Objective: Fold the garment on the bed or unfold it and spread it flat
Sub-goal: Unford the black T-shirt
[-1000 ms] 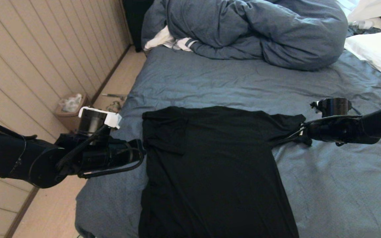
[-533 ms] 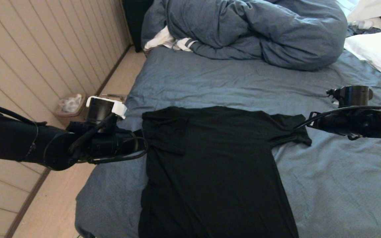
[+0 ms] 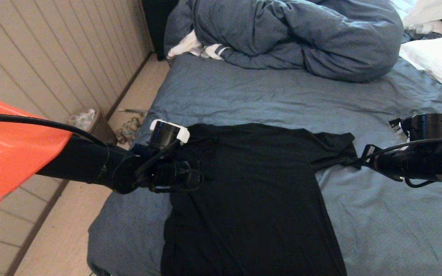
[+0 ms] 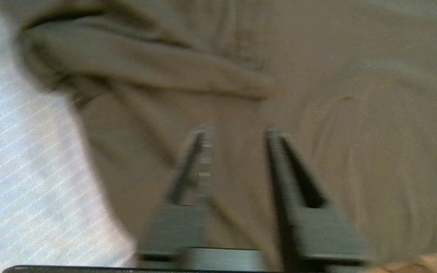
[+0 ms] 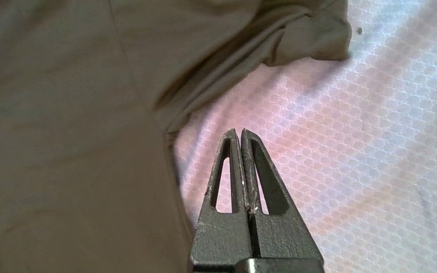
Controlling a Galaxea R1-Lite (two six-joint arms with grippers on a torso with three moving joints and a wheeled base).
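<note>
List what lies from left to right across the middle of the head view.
Bin → left gripper → black T-shirt → right gripper, over the bed.

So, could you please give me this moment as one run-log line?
left pincer: open over T-shirt | right pincer: shut, empty, beside sleeve | T-shirt: flat on bed

Pale vertical-panelled wall along left, dark baseboard at foot. Light wood floor between wall and bedside. Small bin with crumpled contents by wall. Bunched blue-grey duvet far end; white pillow at right.
</note>
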